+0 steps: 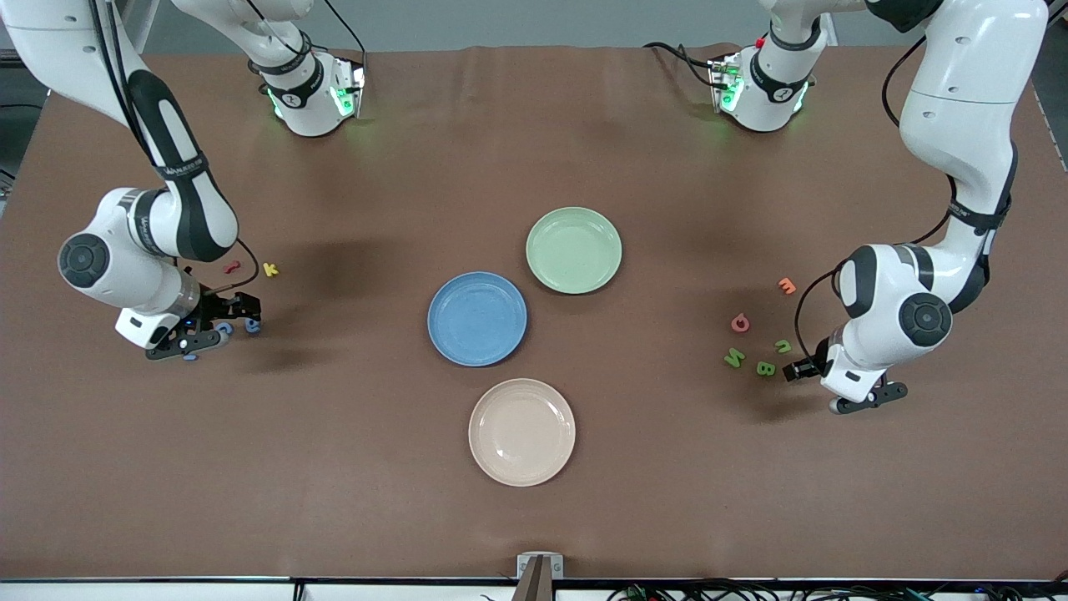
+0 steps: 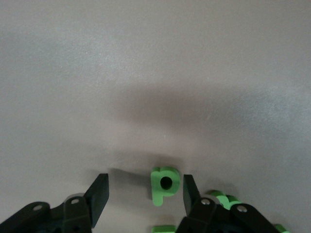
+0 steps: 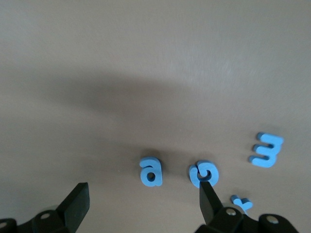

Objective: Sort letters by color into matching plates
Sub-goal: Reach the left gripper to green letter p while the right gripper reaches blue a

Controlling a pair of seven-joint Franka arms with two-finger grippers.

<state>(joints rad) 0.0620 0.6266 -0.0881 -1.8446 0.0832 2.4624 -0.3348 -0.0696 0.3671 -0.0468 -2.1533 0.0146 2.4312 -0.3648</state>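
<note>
Straddling green letter p [image 2: 164, 185] (tool [image 2: 145, 189] open).

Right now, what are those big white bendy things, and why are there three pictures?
They are two robot arms at a brown table. The big picture looks down from above. The other two come from cameras on each arm's wrist.

Three plates sit in the middle: a blue plate, a green plate and a beige plate. Small foam letters lie near each arm.

The left gripper is low over a green letter, fingers either side. The right gripper is open over the blue letters. Nothing is held yet.
</note>
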